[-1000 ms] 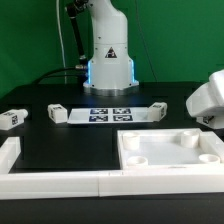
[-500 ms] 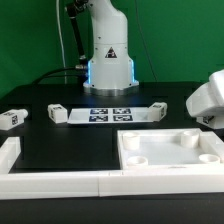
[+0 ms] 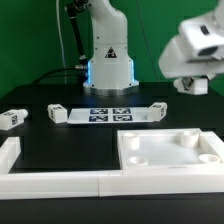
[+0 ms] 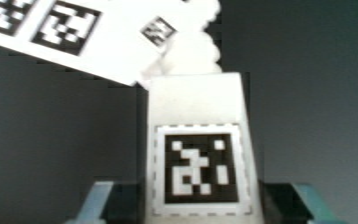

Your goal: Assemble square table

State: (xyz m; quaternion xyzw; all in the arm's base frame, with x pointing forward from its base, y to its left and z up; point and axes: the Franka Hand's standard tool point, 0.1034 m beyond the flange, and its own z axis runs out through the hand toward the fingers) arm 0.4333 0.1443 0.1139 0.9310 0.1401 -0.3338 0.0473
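Note:
The white square tabletop (image 3: 170,150) with raised rim and corner holes lies at the exterior view's front right. My gripper (image 3: 191,85) hangs high above it at the upper right. In the wrist view my gripper (image 4: 199,206) is shut on a white leg (image 4: 202,110) with a black-and-white tag, one finger on each side. Three more legs lie on the table: one at the far left (image 3: 12,118), one at the marker board's left end (image 3: 57,113), and one at its right end (image 3: 157,108).
The marker board (image 3: 108,113) lies in front of the robot base (image 3: 108,60) and shows in the wrist view (image 4: 60,35). White border rails run along the front (image 3: 60,183) and the left (image 3: 8,150).
My gripper has risen from the right edge and moved up and to the exterior view's left. The parts on the table have not moved.

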